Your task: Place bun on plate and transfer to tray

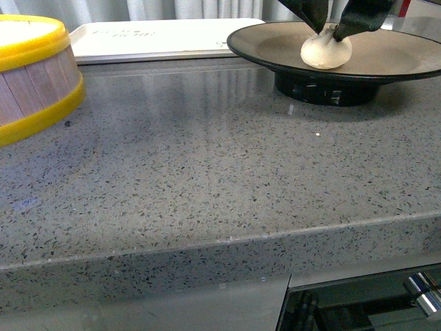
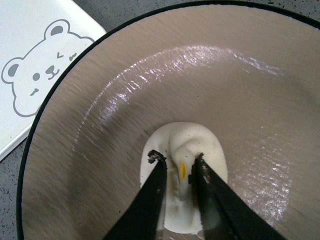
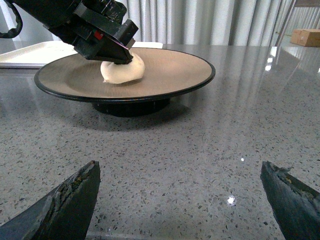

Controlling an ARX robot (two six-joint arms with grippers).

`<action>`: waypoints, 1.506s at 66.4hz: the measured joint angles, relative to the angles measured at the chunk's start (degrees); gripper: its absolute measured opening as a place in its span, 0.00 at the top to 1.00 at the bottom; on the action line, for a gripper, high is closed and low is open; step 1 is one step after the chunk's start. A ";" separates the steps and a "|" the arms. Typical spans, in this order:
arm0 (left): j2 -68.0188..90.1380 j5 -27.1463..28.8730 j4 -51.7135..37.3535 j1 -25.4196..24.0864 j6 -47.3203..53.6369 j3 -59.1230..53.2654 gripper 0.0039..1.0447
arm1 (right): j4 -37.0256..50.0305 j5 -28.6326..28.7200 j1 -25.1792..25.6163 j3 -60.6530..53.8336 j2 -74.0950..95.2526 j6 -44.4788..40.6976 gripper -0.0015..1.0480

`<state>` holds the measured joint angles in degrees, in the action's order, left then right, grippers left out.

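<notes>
The small white bun [image 1: 326,49] rests on the tan inside of the black-rimmed plate [image 1: 393,55] at the back right of the counter. My left gripper [image 1: 329,27] comes down from above and is shut on the bun's pinched top. Up close, the left wrist view has both black fingertips [image 2: 157,162] pressed into the bun [image 2: 185,145] over the plate [image 2: 125,85]. The right wrist view looks across at the plate [image 3: 165,75] and bun [image 3: 122,71]. My right gripper [image 3: 180,170] is open, low over bare counter short of the plate. The off-white tray [image 1: 158,38] lies behind, left of the plate.
A yellow-rimmed wooden steamer basket [image 1: 34,76] stands at the left edge of the grey speckled counter. The tray [image 2: 30,75] carries a bear outline print and lies close beside the plate. The counter's front edge [image 1: 220,241] runs across near me.
</notes>
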<state>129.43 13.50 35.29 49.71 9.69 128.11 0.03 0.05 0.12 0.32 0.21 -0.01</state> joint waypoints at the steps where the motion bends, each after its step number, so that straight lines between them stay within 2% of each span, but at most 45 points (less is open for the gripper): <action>1: 0.00 0.02 0.00 0.00 -0.04 0.07 0.75 | 0.00 0.00 0.00 0.00 0.00 0.00 0.08; 24: 0.28 -0.09 0.68 0.00 -0.33 1.90 0.25 | 0.00 0.02 0.00 0.00 0.00 0.00 0.08; 31: 0.28 -0.13 0.85 0.00 -0.33 2.47 0.04 | 0.00 0.00 0.00 0.00 0.00 0.00 0.08; 43: -0.94 -1.22 -0.37 -0.24 -1.92 2.32 0.06 | 0.00 0.00 0.00 0.00 0.00 0.00 0.08; 55: -13.05 0.70 -12.33 -2.43 -0.31 -10.75 0.06 | 0.00 0.00 0.00 0.00 0.00 0.00 0.08; 65: -32.68 1.07 -23.52 -8.83 3.39 -30.12 0.06 | 0.00 -0.02 0.00 0.00 0.00 0.02 0.08; 82: -60.04 -6.27 -26.03 -24.72 4.79 -59.43 0.06 | 0.00 0.02 0.00 0.00 0.00 0.00 0.08; 85: -64.28 -0.59 -32.61 -27.04 1.27 -66.03 0.14 | 0.00 0.00 0.00 0.00 0.00 0.00 0.08; 88: -67.82 1.01 -38.62 -29.70 -1.88 -71.80 0.21 | 0.00 0.00 0.00 0.00 0.00 0.00 0.08; 93: -75.58 -3.65 -46.60 -36.94 -5.92 -83.14 0.35 | 0.00 -0.04 0.00 0.00 0.00 0.00 0.08; 100: -83.12 -8.83 -50.42 -45.29 -8.33 -94.90 0.52 | 0.00 0.00 0.00 0.00 0.00 0.00 0.08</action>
<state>46.30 4.67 -15.14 4.43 1.37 33.21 0.03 0.05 0.12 0.32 0.21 -0.01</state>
